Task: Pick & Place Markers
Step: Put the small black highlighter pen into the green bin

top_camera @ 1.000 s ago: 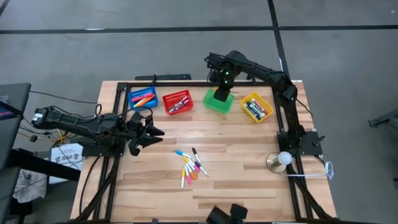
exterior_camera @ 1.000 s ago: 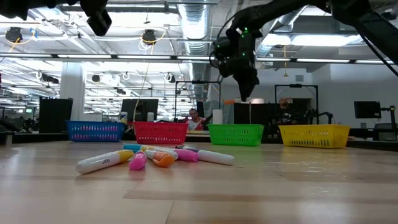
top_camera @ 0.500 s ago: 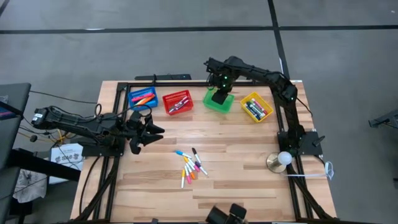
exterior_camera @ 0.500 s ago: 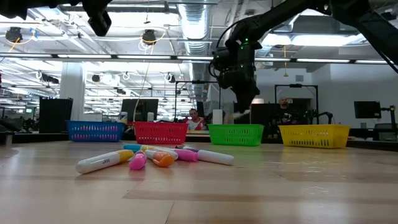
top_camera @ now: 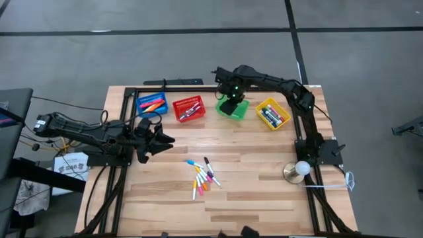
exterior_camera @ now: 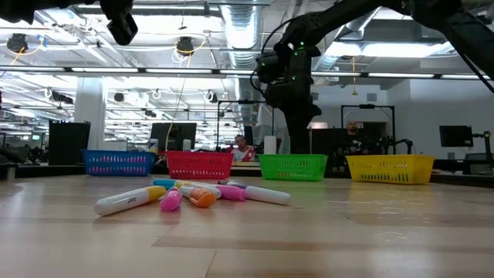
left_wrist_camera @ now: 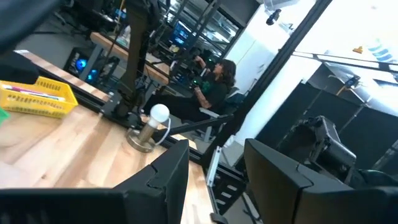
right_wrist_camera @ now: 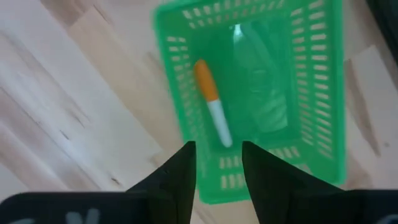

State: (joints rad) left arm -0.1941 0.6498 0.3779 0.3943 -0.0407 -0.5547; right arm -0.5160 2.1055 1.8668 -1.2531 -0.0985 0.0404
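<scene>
Both arms are black, jointed tubes with chunky joint housings. The right arm (top_camera: 277,84) has a small green light glowing near its wrist. The left arm (top_camera: 79,132) trails loose black cables. Fingers (right_wrist_camera: 180,177) are flat matte-black slabs.

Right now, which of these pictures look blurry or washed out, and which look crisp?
Right wrist view: the green basket and the orange-capped marker inside it are smeared, as by motion. Left wrist view: a blown-out white patch fills the upper right. Low view: the nearest markers look soft. High view: evenly lit, crisp.
</scene>
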